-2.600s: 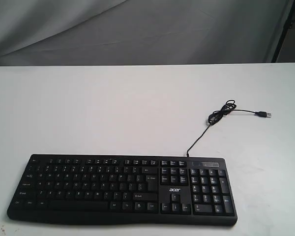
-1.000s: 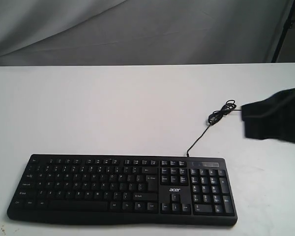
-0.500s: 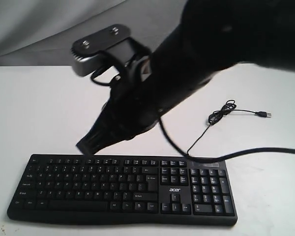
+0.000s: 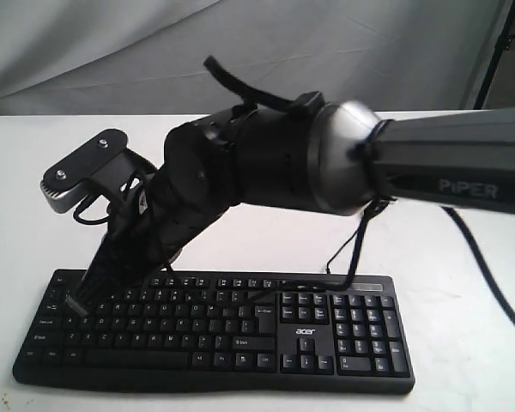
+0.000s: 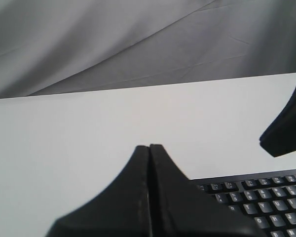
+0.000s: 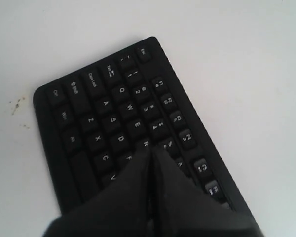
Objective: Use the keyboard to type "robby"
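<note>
The black keyboard (image 4: 326, 330) with white legends and an "acer" logo lies along the table's front edge. My right gripper (image 4: 79, 302) reaches across from the right and is shut, its tip low over the keyboard's left letter keys. In the right wrist view the keyboard (image 6: 89, 113) fills the middle and the shut right gripper (image 6: 150, 149) points at the R key; whether it touches is unclear. My left gripper (image 5: 149, 146) is shut and empty, held well above the table. It is out of the exterior view.
The white table (image 4: 34, 172) carries only the keyboard. Its thin USB cable (image 4: 336, 256) runs back from the keyboard and is mostly hidden behind the right arm (image 4: 429, 167). A grey cloth backdrop (image 4: 112, 51) hangs behind the table.
The right arm swept in from the right edge, crossed above the table and came down, so its shut tip is now over the keyboard's left keys. The keyboard has not moved.
</note>
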Robot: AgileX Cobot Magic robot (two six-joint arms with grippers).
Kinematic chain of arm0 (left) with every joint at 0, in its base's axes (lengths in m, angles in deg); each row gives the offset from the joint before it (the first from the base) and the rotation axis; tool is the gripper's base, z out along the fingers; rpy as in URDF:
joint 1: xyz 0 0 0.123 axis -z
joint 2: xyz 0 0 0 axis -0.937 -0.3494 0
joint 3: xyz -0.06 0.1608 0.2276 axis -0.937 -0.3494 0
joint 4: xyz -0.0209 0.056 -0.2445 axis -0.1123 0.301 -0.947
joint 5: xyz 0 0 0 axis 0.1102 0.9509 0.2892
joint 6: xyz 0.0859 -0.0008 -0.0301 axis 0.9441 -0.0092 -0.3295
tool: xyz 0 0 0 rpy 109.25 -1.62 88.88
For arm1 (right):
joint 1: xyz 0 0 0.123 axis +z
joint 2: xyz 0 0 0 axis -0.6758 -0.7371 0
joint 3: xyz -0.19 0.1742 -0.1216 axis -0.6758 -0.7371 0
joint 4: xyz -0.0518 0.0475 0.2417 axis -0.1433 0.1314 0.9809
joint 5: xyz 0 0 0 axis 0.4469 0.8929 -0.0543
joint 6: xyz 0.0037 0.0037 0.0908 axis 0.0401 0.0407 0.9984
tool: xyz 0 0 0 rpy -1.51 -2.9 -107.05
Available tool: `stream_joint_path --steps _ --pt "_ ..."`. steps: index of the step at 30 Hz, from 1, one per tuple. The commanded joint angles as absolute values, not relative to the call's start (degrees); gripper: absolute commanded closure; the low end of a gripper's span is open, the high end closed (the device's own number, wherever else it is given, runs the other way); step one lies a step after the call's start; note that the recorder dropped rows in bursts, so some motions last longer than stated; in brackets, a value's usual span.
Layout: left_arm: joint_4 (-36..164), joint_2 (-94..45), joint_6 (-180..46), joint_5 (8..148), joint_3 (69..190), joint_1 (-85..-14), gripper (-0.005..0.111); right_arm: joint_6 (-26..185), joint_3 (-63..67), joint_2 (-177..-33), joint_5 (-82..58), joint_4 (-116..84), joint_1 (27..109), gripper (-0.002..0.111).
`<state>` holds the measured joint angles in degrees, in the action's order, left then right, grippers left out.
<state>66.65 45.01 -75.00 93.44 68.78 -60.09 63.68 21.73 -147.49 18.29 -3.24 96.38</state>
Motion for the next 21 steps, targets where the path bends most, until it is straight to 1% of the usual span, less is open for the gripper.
stream_joint_path --steps 1,5,8,21 --pt "66.92 45.2 -75.16 93.02 68.53 -59.73 0.107 62.18 22.27 -150.02 13.2 -0.28 96.72 0.108" --pt "66.92 45.2 -75.16 93.02 68.53 -59.73 0.107 60.78 22.27 -152.17 9.58 1.68 96.72 0.108" --pt "66.92 45.2 -75.16 93.02 68.53 -59.73 0.107 58.48 22.27 -154.03 9.41 4.79 96.82 0.108" --pt "66.92 45.2 -75.16 93.02 68.53 -59.73 0.107 55.2 22.27 -158.62 6.26 6.89 97.36 0.108"
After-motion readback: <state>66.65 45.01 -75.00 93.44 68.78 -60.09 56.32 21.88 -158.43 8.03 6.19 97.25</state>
